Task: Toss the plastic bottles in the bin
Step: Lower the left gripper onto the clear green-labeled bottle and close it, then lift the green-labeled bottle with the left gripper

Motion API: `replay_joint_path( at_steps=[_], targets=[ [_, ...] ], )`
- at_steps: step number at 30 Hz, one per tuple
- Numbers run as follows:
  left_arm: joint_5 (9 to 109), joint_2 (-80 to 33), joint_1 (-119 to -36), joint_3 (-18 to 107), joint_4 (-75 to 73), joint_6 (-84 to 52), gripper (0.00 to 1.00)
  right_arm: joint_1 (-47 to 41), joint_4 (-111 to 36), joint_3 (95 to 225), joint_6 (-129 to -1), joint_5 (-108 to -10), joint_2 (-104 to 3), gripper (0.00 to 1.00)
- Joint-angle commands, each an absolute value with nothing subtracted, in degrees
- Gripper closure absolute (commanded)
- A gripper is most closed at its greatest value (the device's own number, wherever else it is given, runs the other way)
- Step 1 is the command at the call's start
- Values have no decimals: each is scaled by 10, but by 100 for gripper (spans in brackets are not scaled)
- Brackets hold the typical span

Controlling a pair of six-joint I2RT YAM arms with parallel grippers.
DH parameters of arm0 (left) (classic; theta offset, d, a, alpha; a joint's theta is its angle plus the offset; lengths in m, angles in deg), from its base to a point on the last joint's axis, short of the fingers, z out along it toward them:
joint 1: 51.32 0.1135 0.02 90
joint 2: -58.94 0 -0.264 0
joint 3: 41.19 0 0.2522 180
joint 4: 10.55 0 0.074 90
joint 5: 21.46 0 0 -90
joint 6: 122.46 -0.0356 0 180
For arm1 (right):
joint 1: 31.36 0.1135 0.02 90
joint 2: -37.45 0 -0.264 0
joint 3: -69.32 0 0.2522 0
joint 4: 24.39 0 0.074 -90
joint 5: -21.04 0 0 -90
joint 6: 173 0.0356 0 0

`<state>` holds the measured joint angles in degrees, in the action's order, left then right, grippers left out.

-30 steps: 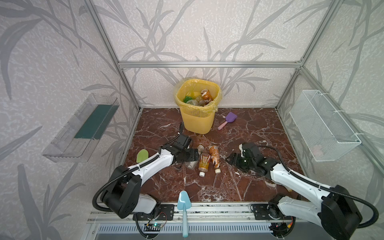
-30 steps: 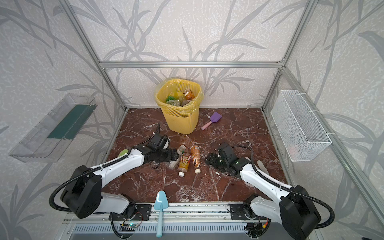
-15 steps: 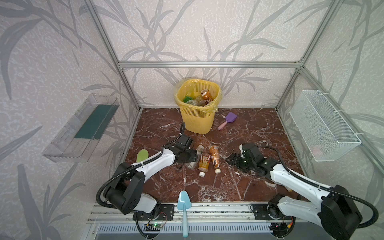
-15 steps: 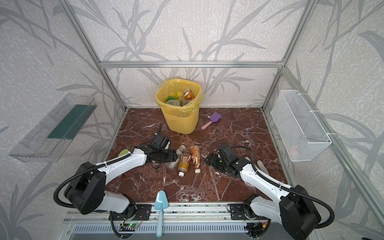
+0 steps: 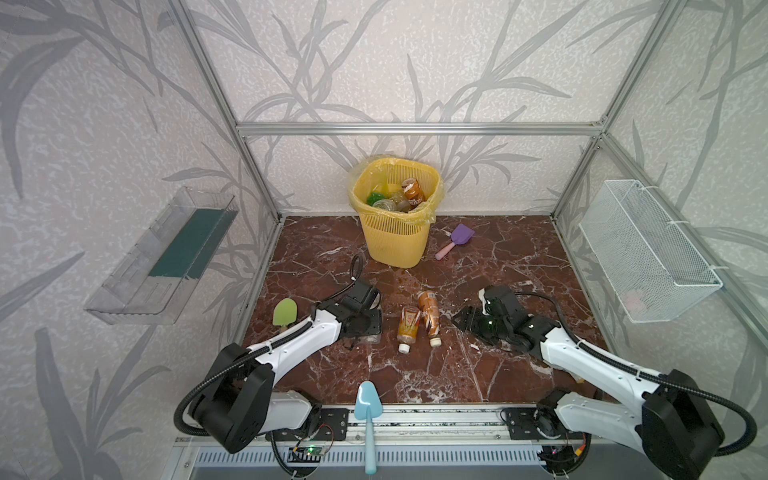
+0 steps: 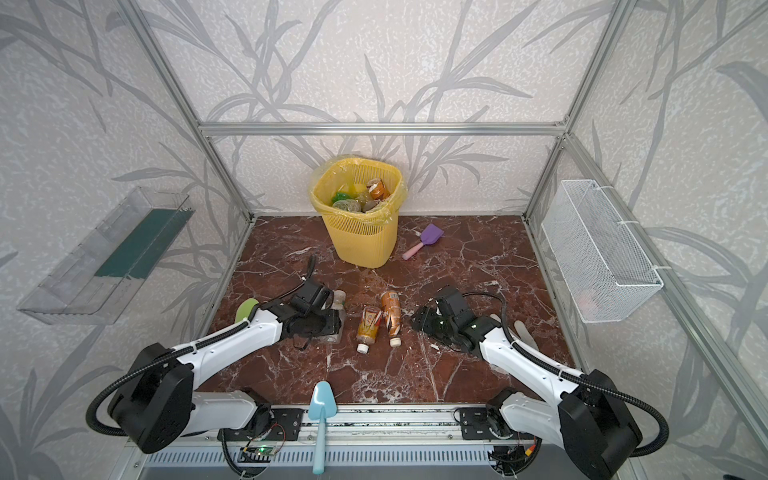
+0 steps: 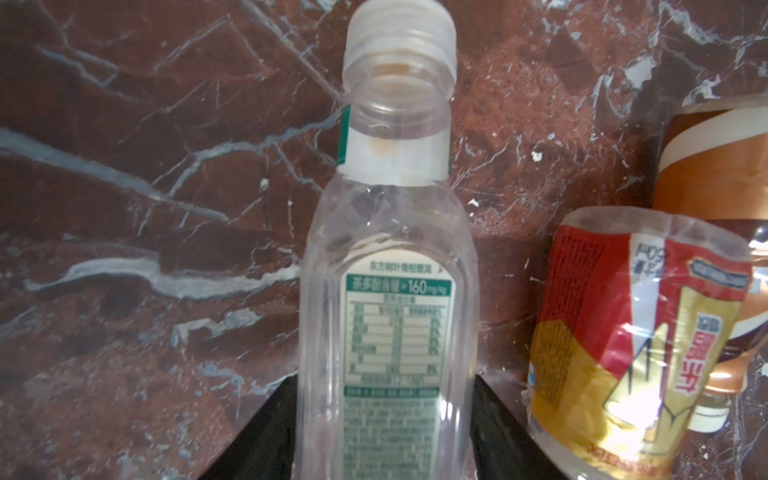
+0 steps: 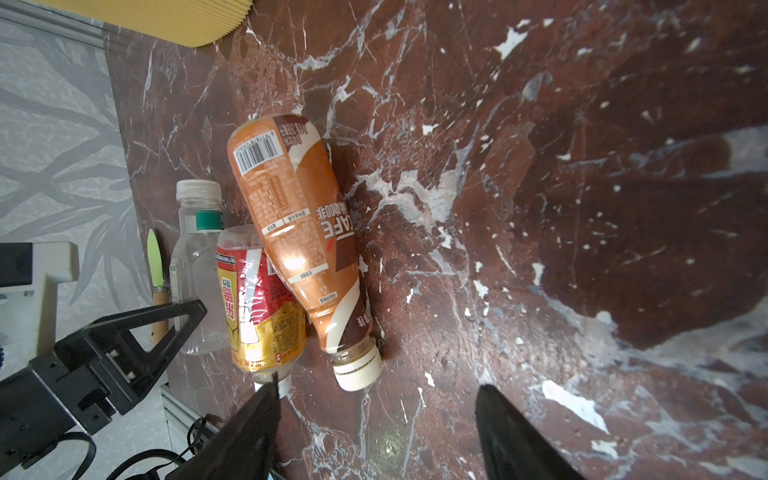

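On the dark red marble bench [image 5: 478, 266] the left gripper [image 7: 384, 378] is low over a clear bottle [image 7: 386, 291] that lies on its side. In the left wrist view its jaws are closed against the two sides of the bottle's body, and the translucent cap points away from the arm. Just beside it lie two more bottles that touch each other: a crumpled bottle with a red and yellow label [image 5: 408, 322] and a brown coffee bottle [image 5: 429, 311]. Both have their white caps toward the front edge of the bench. The right gripper [image 5: 461, 322] is low near the brown coffee bottle, on the side away from the clear bottle. Its jaws stand about three-quarters open and only bare marble shows between them. The yellow lattice bin [image 5: 395, 241] stands at the back wall, well apart from these three bottles, and it already holds several other bottles [image 5: 399, 197]. A purple toy shovel [image 5: 455, 239] lies near the bin.
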<state>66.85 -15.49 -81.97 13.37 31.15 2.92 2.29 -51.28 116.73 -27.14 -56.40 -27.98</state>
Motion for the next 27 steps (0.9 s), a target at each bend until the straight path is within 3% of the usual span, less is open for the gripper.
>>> replay_joint_path(
  at_steps=[1,9,18,27],
  targets=[
    [715,-122,-820,117,366,58,38,26,-504,1164,-271,-562,-282,25],
    [724,-41,-821,64,428,92,35,27,-504,1168,-271,-563,-286,26],
    [738,11,-823,58,452,122,16,31,-498,1174,-270,-559,-299,26],
    [797,-3,-820,94,444,104,11,32,-504,1170,-270,-565,-290,26]
  ],
)
